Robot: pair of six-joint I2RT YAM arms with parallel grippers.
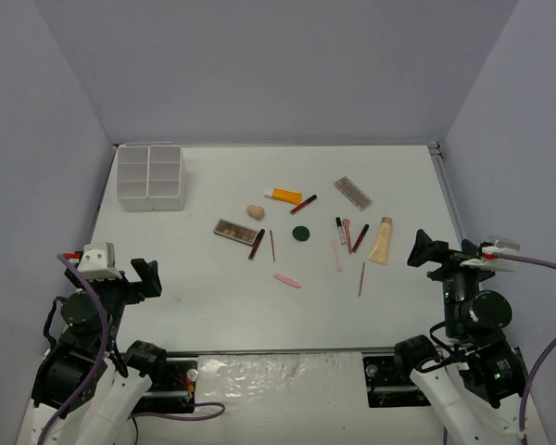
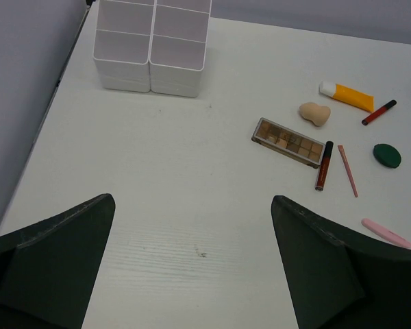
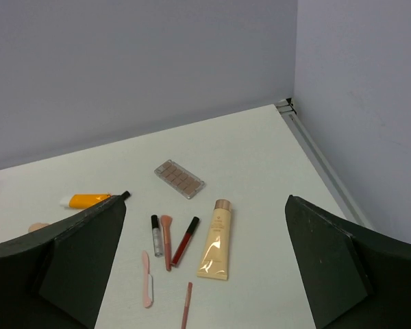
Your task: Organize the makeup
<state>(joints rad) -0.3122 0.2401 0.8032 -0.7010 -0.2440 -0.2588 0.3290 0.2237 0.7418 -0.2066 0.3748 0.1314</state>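
White tabletop (image 1: 213,306), grey walls on three sides

Left gripper (image 2: 192,274): over near left edge, jaws spread wide, nothing between them. Right gripper (image 3: 205,274): over near right edge, jaws likewise wide, holding nothing

White plastic compartment box (image 1: 149,197): far left corner, upright. All the makeup lies loose on the tabletop, centre to right, well apart from the box:

- brown rectangular eyeshadow palette (image 2: 288,142), centre; dark-red lip stick with black cap (image 2: 323,165) at its right end, contact cannot be told
- second brown rectangular palette (image 3: 179,179), farther back and to the right, alone
- beige squeeze tube (image 3: 215,241), rightmost item
- orange tube with white cap (image 2: 346,96), behind centre; thin red stick (image 2: 378,112) just beside it
- beige egg-shaped sponge (image 2: 314,113), between orange tube and first palette
- dark-green round compact (image 2: 387,155), right of first palette
- clear tube with black cap (image 3: 155,235), pink brush (image 3: 166,241), second dark-red stick (image 3: 185,240), side by side left of the beige tube
- pink flat stick (image 2: 386,233), nearer than the compact; pink spatula (image 3: 146,288), nearer than the clear tube
- thin reddish pencil (image 2: 347,170), between lip stick and compact; second thin pencil (image 3: 186,305), nearest of the right group
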